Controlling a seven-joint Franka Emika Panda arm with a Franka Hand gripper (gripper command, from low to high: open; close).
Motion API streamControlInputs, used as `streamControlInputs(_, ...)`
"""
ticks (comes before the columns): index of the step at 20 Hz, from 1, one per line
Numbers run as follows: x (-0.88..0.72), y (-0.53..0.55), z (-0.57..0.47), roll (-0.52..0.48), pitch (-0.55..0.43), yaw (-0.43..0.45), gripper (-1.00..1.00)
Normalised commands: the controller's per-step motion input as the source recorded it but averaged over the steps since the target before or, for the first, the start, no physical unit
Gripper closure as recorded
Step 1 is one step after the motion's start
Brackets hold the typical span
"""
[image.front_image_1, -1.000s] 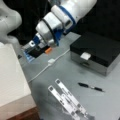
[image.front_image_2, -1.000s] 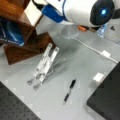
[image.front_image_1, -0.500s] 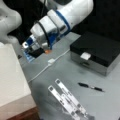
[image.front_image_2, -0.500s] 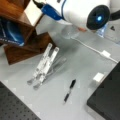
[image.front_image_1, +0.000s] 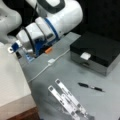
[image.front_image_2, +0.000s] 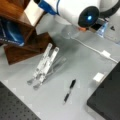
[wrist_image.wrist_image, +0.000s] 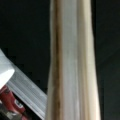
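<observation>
My gripper (image.front_image_1: 13, 48) is at a front view's left, at the end of the white arm with the blue ring. It reaches over the edge of the pale shelf top (image.front_image_1: 11, 82). Its fingers are hidden behind the hand. In a front view only the arm (image.front_image_2: 72, 11) shows, above the wooden shelf (image.front_image_2: 22, 37) that holds a blue book (image.front_image_2: 10, 33). The wrist view is filled by the upright edge of a pale wooden board (wrist_image.wrist_image: 72, 62), very close, against a dark background. Nothing shows between the fingers.
A silver metal stand (image.front_image_1: 66, 100) (image.front_image_2: 45, 65) lies on the grey table, with a black pen (image.front_image_1: 90, 87) (image.front_image_2: 69, 91) beside it. A black box (image.front_image_1: 100, 53) (image.front_image_2: 107, 100) stands nearby. A white cable with a plug (image.front_image_1: 51, 61) (image.front_image_2: 105, 53) runs across the table.
The arm has swung toward a front view's left, carrying the gripper further over the pale shelf top. The stand, pen and box have not moved.
</observation>
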Motion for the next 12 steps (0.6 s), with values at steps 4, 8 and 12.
streamControlInputs(4, -0.33, -0.17, -0.02, -0.052, -0.136, 0.258, -1.0)
streamControlInputs(8, -0.26, -0.12, -0.01, -0.063, -0.114, 0.229, -1.0)
streamControlInputs(12, -0.18, -0.07, -0.02, -0.068, -0.089, 0.196, -1.0)
